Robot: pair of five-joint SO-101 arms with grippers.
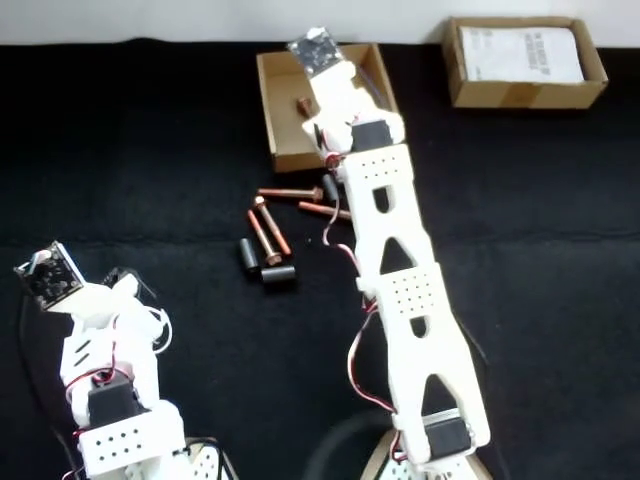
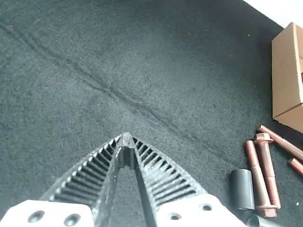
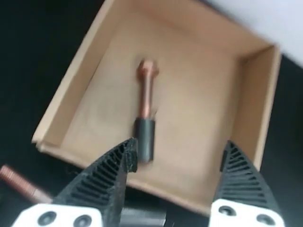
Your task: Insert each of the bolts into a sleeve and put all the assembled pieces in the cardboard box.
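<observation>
While the assembled piece [image 3: 146, 113], a copper-coloured bolt [image 3: 147, 90] with a dark sleeve [image 3: 144, 142] on its shank, lies flat on the floor of the cardboard box [image 3: 71, 94], the right gripper [image 3: 180, 158] hangs directly over it. Its jaws are spread wide and nothing is between them. The sleeve end of the piece sits close under one of the fingertips [image 3: 128, 156], and the other fingertip is nearer the box's side wall.

Behind that gripper, back toward the arm's base and just outside the box's near wall, several loose bolts [image 1: 268, 232] and loose sleeves [image 1: 248, 255] lie scattered on the black mat [image 1: 120, 150]. Some are touching, and all are apart from the box.

The left gripper [image 2: 125, 142] is low over bare mat with its jaws closed tip to tip, holding nothing. The scattered bolts and a sleeve lie ahead of it and off to one side, with a corner of the cardboard box beyond them.

Farther off, past the right gripper's other side, a second box [image 1: 520, 96] holds a sheet of paper [image 1: 520, 52].
</observation>
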